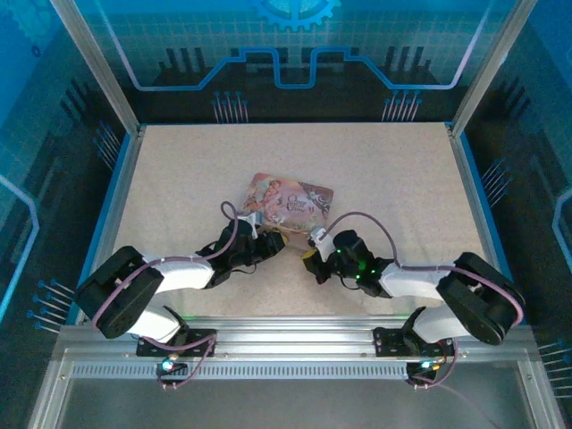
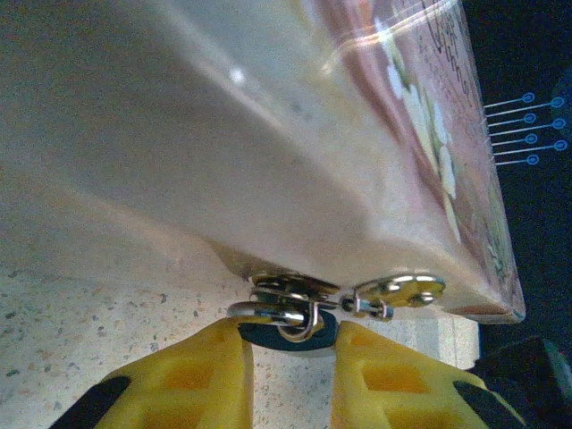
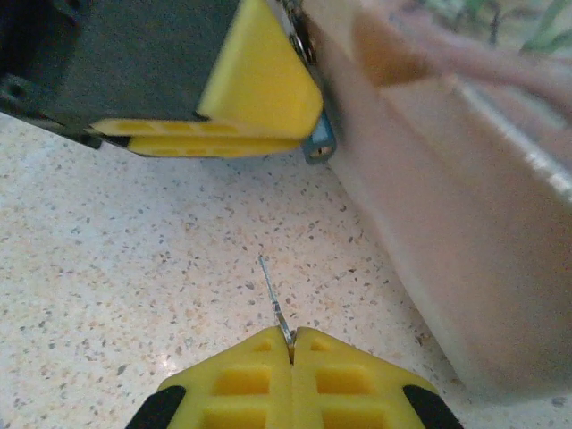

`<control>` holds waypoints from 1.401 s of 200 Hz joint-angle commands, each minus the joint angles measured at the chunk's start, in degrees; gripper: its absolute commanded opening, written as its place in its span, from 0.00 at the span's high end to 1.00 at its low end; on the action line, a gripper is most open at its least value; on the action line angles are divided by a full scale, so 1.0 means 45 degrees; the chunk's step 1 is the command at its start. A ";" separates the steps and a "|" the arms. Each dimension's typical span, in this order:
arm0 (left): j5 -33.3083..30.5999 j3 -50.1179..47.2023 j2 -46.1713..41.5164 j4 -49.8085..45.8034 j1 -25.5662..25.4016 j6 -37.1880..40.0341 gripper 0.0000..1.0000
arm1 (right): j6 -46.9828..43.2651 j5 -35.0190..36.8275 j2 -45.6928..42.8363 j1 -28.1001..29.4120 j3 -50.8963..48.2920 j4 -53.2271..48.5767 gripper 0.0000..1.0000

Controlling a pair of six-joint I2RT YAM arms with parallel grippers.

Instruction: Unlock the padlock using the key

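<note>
My left gripper [image 2: 288, 357] is clenched on the padlock [image 2: 264, 332]: its dark body fills the gap between my yellow fingers [image 2: 192, 375] and seems to touch both. The thin silvery shackle [image 2: 295, 315] runs through the hasp [image 2: 398, 290] at the lower edge of the tin [image 2: 268, 134], so the padlock hangs against the tin's near wall, just above the table [image 2: 71, 331]. My right gripper [image 3: 292, 344] is shut tight on the key [image 3: 271, 288], whose slim blade sticks out from between my closed fingertips, tilted a little left. In the right wrist view the blade's tip points up toward the padlock's blue end at the corner of my left finger, with bare speckled table between them; key and padlock are near but apart. From above, my two grippers face each other just below the pink tin, left at its lower left corner, right at its lower right.
</note>
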 commanded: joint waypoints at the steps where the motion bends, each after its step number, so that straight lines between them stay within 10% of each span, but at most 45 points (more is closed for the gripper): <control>1: 0.0280 0.0436 -0.0423 0.0327 -0.0050 -0.0069 0.77 | -0.0408 0.0461 0.0571 0.0152 0.0305 0.1164 0.98; 280: 0.0122 0.0481 -0.0759 -0.0125 -0.0050 -0.0125 0.77 | -0.0522 -0.0023 0.2458 -0.0160 0.1114 0.2927 0.98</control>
